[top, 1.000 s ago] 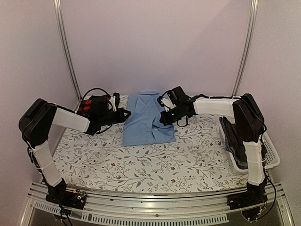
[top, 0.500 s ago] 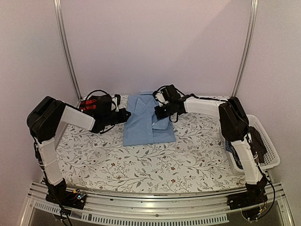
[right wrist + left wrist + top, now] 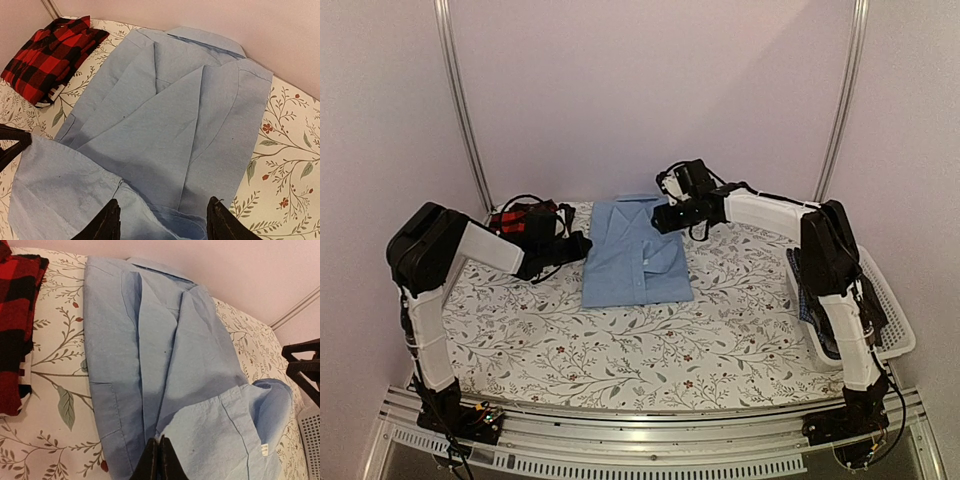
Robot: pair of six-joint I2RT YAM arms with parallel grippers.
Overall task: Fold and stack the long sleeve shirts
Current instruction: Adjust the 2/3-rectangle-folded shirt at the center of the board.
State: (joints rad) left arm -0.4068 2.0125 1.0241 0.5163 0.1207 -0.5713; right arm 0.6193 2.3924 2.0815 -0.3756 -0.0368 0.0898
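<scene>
— light blue, that is the shirt [image 3: 638, 252] we see first: folded, its sleeves laid in across the front, collar toward the back wall. it lies flat on the flowered table [image 3: 620, 350], in the middle at the far side.
— and the left gripper [image 3: 159, 461]?
— its fingers are pressed together, tips down at the shirt's left edge. whether they nip any cloth we cannot tell. the right gripper [image 3: 162, 220] hangs above the shirt's far right part, its fingers spread wide with nothing between them.
— what do we find around the shirt?
— to its left, with a strip of table between, the red-and-black plaid shirt [image 3: 510, 222] sits folded in the far left corner.
— any containers?
— one, the white plastic basket [image 3: 902, 340] at the table's right edge. in it we make out a dark checked shirt [image 3: 812, 290], bunched up, part of it against the basket's left side. the right arm hides some of it, so what else lies in there we cannot tell.
</scene>
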